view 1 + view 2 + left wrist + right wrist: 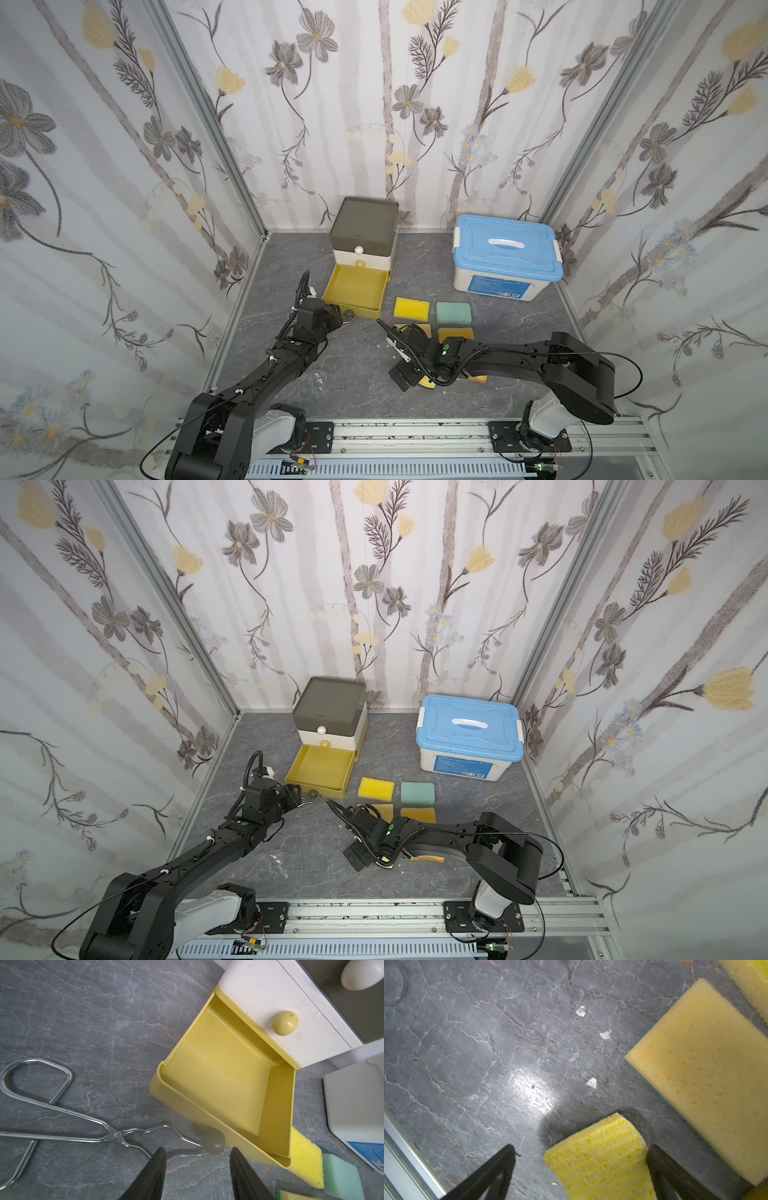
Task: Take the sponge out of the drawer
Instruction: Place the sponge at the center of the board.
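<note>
The yellow drawer (pixel 332 286) (pixel 276 1105) at the bottom of the small cabinet (pixel 365 220) is pulled out, with nothing inside. A bright yellow sponge (pixel 602 1157) lies on the grey table between the fingers of my right gripper (pixel 582 1147), which stands open. The sponge is close against one finger and well apart from the other. In both top views only a corner of it (pixel 427 383) (pixel 385 860) shows under that gripper (pixel 409 378). My left gripper (pixel 197 1149) (pixel 338 318) is open in front of the drawer, nothing between its fingers.
Metal scissor tongs (pixel 83 1126) lie on the table by the left gripper, tips at the drawer front. Several sponges lie right of the drawer: yellow (pixel 411 308), green (pixel 453 313), orange-yellow (pixel 455 333). A blue-lidded box (pixel 507 253) stands at the back right.
</note>
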Motion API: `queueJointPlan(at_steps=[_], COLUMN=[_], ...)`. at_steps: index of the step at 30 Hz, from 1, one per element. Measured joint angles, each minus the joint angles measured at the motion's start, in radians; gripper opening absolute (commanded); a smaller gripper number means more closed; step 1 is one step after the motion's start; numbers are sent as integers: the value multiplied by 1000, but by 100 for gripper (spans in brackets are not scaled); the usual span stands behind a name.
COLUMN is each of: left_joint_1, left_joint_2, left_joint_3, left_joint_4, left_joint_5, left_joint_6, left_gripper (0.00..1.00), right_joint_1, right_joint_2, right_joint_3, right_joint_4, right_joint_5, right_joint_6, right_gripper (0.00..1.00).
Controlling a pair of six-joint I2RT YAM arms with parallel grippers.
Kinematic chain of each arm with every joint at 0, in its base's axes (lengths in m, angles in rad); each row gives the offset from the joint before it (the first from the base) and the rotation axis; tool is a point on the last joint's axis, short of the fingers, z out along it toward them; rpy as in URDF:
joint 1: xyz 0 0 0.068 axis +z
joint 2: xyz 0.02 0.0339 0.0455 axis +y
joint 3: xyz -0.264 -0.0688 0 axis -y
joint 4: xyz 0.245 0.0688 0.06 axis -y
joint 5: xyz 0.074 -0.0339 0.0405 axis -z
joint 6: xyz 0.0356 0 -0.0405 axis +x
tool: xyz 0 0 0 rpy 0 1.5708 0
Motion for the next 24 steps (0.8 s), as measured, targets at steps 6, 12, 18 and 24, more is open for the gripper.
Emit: queueJointPlan(at_steps=[6, 12, 18, 24], left_joint_1=[0, 0, 0, -1], left_joint_2=[5, 23, 44, 65], left_joint_3=[0, 2, 16, 49], left_joint_4=[0, 0, -4, -50], left_joint_5=[0, 0, 0, 0], left_joint_6=[0, 0, 0, 0], left_gripper=[52, 52, 52, 51], right_joint_1=[4, 23, 19, 7], right_joint_2=[10, 8, -22, -114], right_joint_3=[11, 26, 27, 31], right_joint_4=[3, 1, -23, -29], right_joint_5=[-16, -30, 31, 151], right_joint_6=[-7, -14, -14, -13], right_gripper=[100, 100, 100, 100])
